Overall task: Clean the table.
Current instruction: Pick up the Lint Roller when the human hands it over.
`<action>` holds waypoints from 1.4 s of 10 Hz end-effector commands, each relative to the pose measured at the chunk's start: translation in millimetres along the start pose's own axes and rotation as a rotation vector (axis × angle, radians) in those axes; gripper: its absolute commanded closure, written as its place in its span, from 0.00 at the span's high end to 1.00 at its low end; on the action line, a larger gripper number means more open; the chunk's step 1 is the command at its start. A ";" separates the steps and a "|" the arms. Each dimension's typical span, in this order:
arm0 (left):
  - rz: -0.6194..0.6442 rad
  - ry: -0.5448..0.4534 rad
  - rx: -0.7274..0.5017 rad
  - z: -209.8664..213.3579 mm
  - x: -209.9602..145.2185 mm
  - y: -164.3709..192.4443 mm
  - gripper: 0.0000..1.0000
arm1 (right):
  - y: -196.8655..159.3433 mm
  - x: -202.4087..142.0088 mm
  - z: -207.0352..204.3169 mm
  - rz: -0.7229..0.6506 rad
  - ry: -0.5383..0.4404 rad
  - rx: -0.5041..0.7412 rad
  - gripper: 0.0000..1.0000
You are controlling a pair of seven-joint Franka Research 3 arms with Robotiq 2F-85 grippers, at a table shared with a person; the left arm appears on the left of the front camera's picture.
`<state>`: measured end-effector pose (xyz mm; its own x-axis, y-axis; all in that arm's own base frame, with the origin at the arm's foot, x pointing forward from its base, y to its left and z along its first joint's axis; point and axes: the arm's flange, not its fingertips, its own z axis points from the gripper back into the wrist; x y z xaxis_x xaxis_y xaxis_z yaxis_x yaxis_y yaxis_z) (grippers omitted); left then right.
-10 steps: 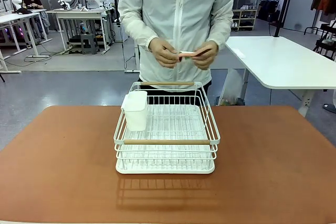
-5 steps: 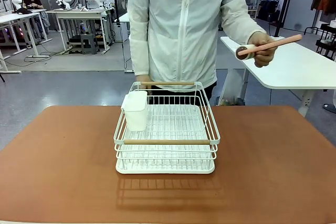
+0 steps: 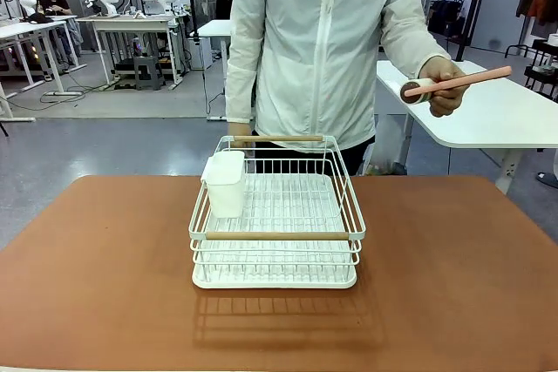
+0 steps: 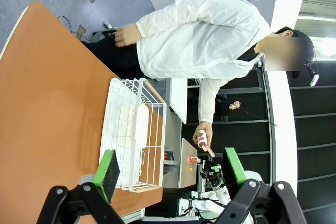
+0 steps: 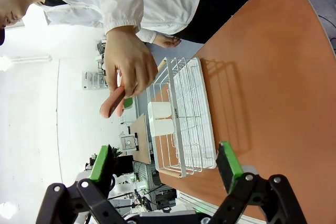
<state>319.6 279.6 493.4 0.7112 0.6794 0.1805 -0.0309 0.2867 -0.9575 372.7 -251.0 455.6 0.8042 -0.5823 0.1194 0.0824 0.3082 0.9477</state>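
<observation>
— While the person's hand [image 3: 443, 84] holds that pink-handled roller [image 3: 453, 83] up in the air, what is on the bench [image 3: 96, 294]?

— The bench fills the near ground of the front view. It is bare apart from a white wire rack [image 3: 275, 233] in its middle, with a white cup [image 3: 227, 182] hung in the rack's far left corner.

— And the grippers?

— The left gripper [image 4: 169, 161] has its jaws spread wide with nothing between them. The right gripper [image 5: 164, 156] is the same, wide and empty. Both hang above the bench.

— What might go wrong?

— The roller is probably a lint roller, though the head is too small to be sure. It is held beyond the bench's far edge, to the right. If an arm reaches for it, a gripper could catch the fingers wrapped round the handle near the head. The handle's free end looks safer. The rack also stands mid-bench, so a sweep could knock it or miss the patch beneath.
</observation>
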 end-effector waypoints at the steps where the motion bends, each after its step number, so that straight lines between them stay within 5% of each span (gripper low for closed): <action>1: -0.002 -0.004 -0.010 2.9 2.0 -1.9 1.00 | 1.5 -1.0 0.8 0.005 0.000 0.010 1.00; 3: -0.002 -0.004 -0.010 2.9 2.0 -1.9 1.00 | 26.6 -3.2 -5.4 -0.080 -0.019 -0.010 1.00; 6: -0.002 -0.004 -0.010 2.9 2.0 -1.9 1.00 | 107.7 -27.6 -58.0 -0.480 -0.055 -0.095 1.00; 10: -0.002 -0.004 -0.010 2.9 2.0 -1.9 1.00 | 131.9 -57.9 -149.0 -0.548 -0.055 -0.209 1.00; 14: -0.002 -0.004 -0.010 2.9 2.0 -1.9 1.00 | 122.9 -68.8 -174.8 -0.539 -0.028 -0.198 1.00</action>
<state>319.8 279.7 493.4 0.7112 0.6794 0.1804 -0.0315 0.2871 -0.9574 430.1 -41.2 512.8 0.6032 -0.7140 -0.3554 0.6049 0.1191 0.7874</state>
